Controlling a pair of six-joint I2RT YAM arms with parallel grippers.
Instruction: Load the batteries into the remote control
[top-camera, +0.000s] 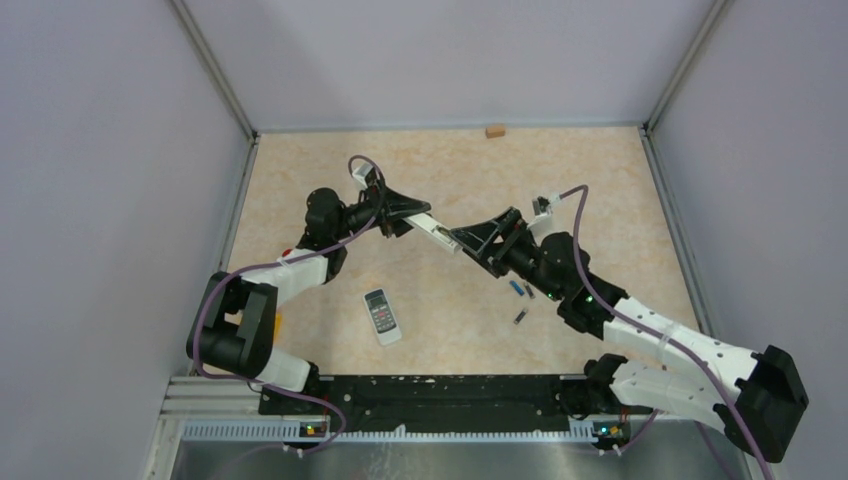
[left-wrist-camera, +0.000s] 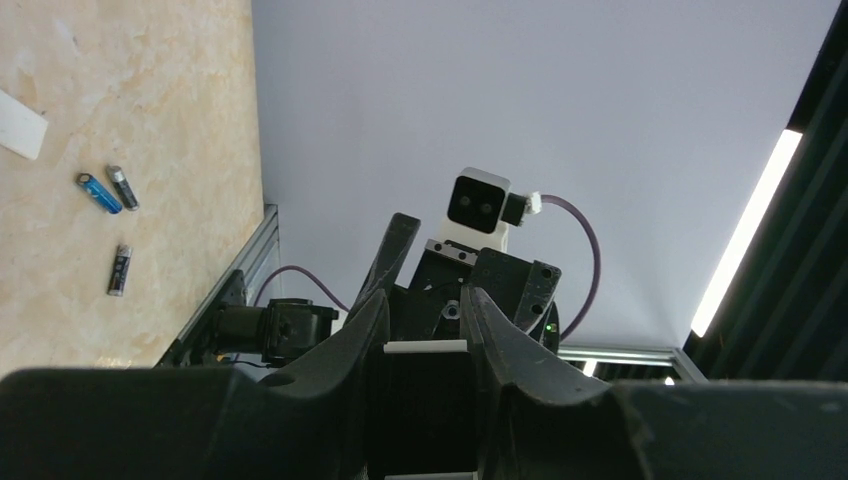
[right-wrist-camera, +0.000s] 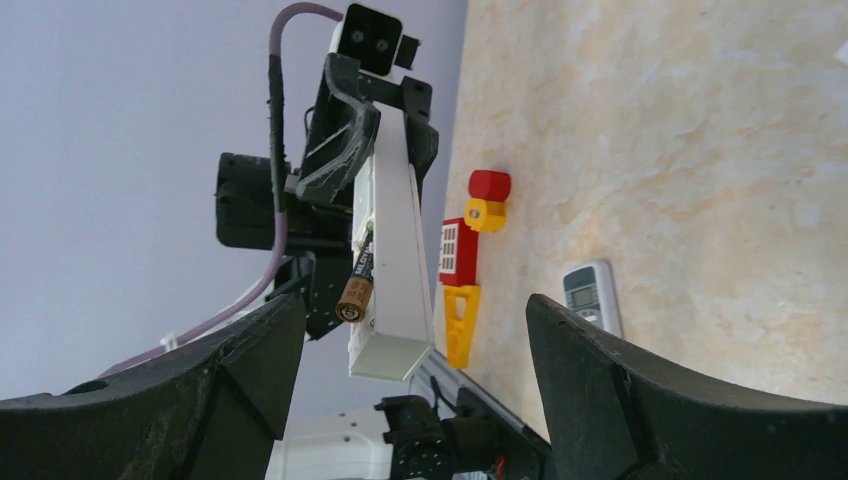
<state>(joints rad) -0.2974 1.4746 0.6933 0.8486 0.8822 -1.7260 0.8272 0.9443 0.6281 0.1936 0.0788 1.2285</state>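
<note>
My left gripper is shut on a white remote and holds it in the air, pointing at the right arm. In the right wrist view this remote has its compartment open, and one battery lies in it with its near end tilted out. My right gripper is open, its fingers spread on either side of the remote's free end without touching it. Three loose batteries, one blue and two dark, lie on the table. In the left wrist view my gripper clamps the remote's edge.
A second remote with a screen lies on the table near the left arm. A red and yellow toy lies by the left arm's base. A small wooden block sits at the far wall. A white flat piece lies near the batteries.
</note>
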